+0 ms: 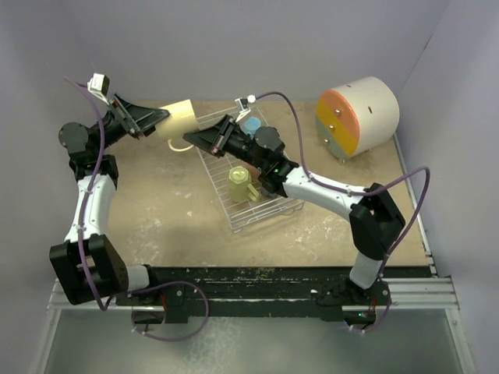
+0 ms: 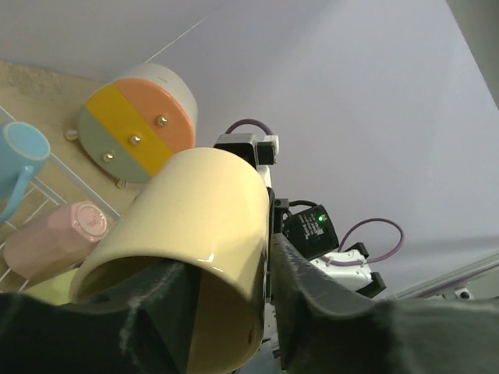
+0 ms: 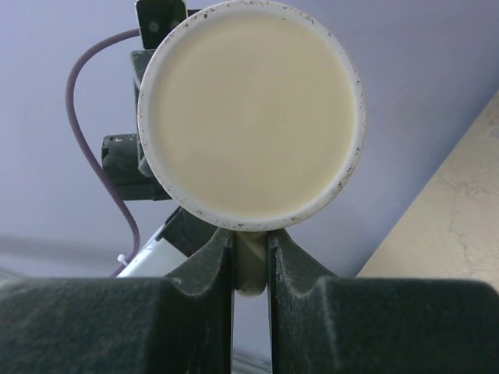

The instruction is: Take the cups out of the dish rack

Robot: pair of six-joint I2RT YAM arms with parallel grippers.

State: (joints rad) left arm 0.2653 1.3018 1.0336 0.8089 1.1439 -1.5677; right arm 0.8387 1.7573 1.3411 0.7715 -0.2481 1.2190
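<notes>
Right claw (image 3: 249, 248) pinches cream-yellow mug (image 3: 249, 109) handle; left claw (image 2: 231, 265) straddles its rim.

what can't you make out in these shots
- Left wrist view: whether the left end effector has clamped the cream-yellow ceramic mug; the mug's wall hides the contact.
- Top view: the pink ceramic mug barely shows; the right arm covers the middle of the silver wire dish rack.
- Right wrist view: the mug's round base covers the upper middle of the frame; the rack is out of view.
</notes>
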